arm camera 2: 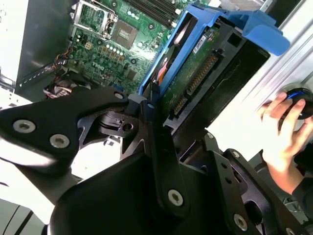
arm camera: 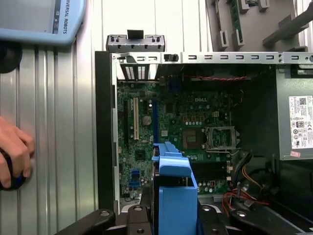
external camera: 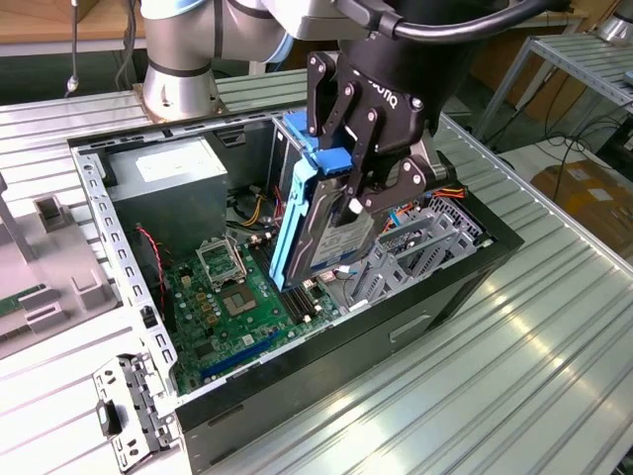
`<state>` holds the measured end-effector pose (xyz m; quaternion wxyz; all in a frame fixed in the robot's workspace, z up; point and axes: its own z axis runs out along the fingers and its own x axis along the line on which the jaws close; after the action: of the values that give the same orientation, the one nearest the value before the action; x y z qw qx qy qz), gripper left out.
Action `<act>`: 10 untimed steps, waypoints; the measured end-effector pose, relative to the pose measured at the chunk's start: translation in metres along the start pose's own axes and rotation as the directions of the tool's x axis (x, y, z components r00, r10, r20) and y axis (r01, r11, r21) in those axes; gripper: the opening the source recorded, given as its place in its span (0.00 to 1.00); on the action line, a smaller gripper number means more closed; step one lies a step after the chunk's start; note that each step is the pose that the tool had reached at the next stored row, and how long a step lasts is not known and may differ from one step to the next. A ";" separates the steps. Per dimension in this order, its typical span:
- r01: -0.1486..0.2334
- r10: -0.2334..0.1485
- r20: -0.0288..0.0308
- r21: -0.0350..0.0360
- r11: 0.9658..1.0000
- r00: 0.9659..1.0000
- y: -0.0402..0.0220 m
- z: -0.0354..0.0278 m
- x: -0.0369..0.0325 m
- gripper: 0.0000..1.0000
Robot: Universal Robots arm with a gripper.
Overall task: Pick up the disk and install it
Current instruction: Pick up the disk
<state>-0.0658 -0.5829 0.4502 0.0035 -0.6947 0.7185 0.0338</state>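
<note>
Pinching the disk (external camera: 326,236) between its jaws, the gripper (external camera: 358,190) holds it on edge above the open computer case (external camera: 396,336), just beside the metal cage (external camera: 420,247). Pick-up seems done; the disk is not yet installed.

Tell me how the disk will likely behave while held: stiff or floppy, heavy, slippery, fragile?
The disk is probably stiff and heavy for its size: its metal body hangs on edge in the gripper without sagging. The blue plastic frame might slip or flex slightly. The bare circuit board suggests it is fragile.
</note>
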 end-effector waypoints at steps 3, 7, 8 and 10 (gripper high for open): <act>0.000 0.000 0.000 0.000 1.000 1.000 -0.0050 -0.0001 0.0001 0.36; 0.000 0.000 0.000 0.000 1.000 1.000 -0.0112 -0.0002 0.0001 0.36; 0.000 0.000 0.000 0.000 1.000 1.000 -0.0125 -0.0003 0.0001 0.36; 0.000 0.000 0.000 0.000 1.000 1.000 -0.0163 -0.0003 0.0002 0.36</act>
<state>-0.0496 -0.5836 0.4498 0.0035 -0.6947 0.7185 0.0339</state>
